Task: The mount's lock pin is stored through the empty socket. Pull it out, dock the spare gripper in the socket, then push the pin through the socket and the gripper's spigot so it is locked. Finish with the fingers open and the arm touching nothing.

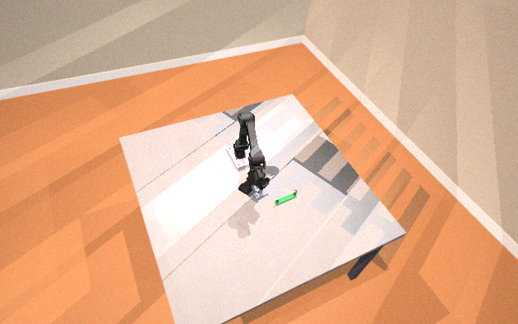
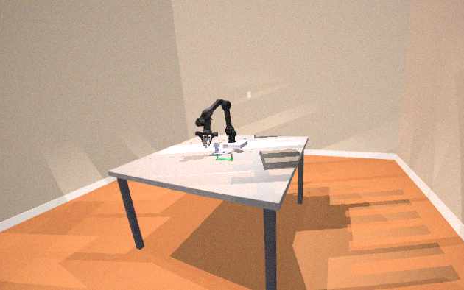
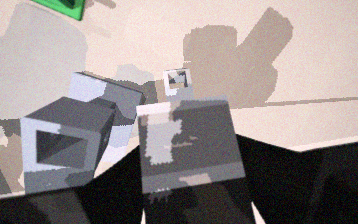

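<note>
1. Spare gripper (image 3: pixel 184 138) pinched in the gripper (image 1: pixel 257 185) (image 2: pixel 206 138), held above the counter (image 1: pixel 218 263) (image 2: pixel 210 180).
2. Mount (image 1: pixel 261 195) (image 3: pixel 62 142) seen just beside it (socket undocked).
3. Green cradle (image 1: pixel 286 199) (image 2: pixel 225 159) (image 3: pixel 70 11) set near the mount; pin's place uncertain.

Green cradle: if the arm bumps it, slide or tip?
Green cradle: probably slides before tipping, since its long base lies flat on the table. Looks stiff, as its two ends stand square. The pale lock pin across the top might shift or roll in a hard bump.
</note>
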Tool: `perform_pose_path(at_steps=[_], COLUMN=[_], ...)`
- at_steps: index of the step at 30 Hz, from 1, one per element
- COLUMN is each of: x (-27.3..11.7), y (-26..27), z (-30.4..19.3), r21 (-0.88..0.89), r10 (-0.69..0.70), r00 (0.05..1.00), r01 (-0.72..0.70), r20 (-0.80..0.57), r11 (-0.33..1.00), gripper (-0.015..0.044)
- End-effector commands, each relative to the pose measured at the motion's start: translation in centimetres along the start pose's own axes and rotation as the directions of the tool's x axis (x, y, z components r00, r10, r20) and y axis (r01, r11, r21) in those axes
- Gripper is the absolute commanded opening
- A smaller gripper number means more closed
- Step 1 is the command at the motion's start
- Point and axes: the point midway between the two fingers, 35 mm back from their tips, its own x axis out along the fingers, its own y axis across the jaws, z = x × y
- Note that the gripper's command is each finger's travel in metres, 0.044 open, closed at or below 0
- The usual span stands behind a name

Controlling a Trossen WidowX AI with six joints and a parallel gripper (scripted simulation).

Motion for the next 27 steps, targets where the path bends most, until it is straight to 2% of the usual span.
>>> perform_pose_path(at_steps=[1, 15, 27], x=[-0.7, -1.8, -3.2], y=[0.6, 2.4, 3.9], z=[-0.2, -0.5, -0.2], r21=[-0.053, -0.22, -0.385], r10=[-0.036, -0.144, -0.29], r00=[0.998, 0.969, 0.914], r01=[0.033, 0.099, 0.168], r20=[-0.047, -0.199, -0.285], r11=[0.998, 0.97, 0.908], gripper=[0.0, 0.0, 0.0])
